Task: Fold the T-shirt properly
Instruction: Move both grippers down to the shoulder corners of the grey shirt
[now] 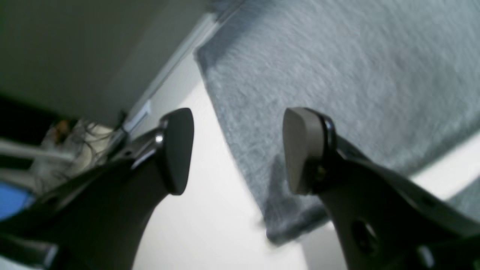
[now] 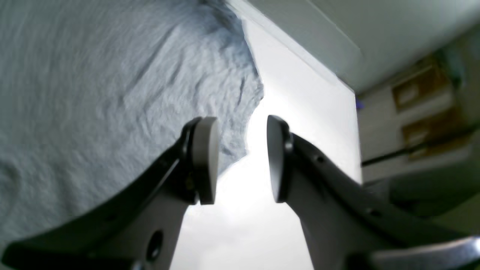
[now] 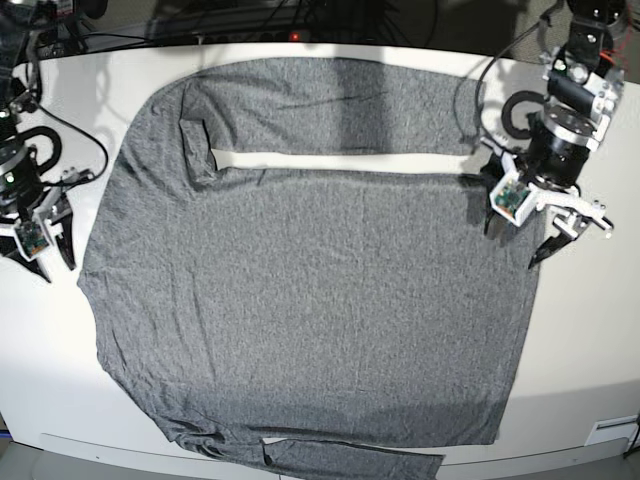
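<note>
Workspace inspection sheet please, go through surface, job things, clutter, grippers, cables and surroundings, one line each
Surface: white table, bare around the garment.
Job's things: grey T-shirt spread flat; one sleeve lies across the far side, the other runs along the near edge.
Clutter: nothing seen.
Grippers: left gripper open, empty, above the shirt's edge; right gripper open, empty, over bare table beside the shirt's other edge.
Cables: black cable loops from the left arm, above the table; another black cable loops by the right arm.
Surroundings: dark area with more wiring behind the table's far edge; details unclear.
</note>
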`<state>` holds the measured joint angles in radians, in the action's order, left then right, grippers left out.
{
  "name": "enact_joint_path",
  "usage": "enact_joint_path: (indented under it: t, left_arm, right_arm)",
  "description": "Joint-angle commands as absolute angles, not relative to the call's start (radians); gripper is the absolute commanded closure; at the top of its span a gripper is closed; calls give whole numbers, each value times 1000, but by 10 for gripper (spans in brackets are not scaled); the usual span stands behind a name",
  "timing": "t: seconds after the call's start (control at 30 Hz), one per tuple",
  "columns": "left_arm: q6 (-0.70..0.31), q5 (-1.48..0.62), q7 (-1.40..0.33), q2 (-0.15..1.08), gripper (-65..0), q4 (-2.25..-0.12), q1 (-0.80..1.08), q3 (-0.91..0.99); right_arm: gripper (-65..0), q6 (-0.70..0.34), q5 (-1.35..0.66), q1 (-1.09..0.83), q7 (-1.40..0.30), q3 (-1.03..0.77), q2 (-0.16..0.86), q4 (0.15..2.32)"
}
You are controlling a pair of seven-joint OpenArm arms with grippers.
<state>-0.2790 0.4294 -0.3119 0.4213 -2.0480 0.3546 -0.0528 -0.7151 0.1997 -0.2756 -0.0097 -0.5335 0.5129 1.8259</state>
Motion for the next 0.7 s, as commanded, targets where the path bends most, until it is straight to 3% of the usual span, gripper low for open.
enact_joint_path:
  t: [0.0, 0.17, 0.33, 0.67]
  left_arm:
    - [-291, 440, -287, 455, -369, -2064, 350, -47]
    - [-387, 448, -245, 562, -343, -2061, 352, -47]
    - [-505, 442, -161, 594, -301, -2048, 352, -49]
    - [-506, 314, -165, 594, -301, -2027, 349, -150]
  right_arm:
    - [-221, -698, 204, -264, 29, -542, 565, 1842]
    - [-221, -698, 259, -265, 30, -542, 689, 1842]
    - [-221, -698, 266, -341, 31, -498, 774, 1842]
    - [-221, -698, 604, -413, 38, -162, 792, 1842]
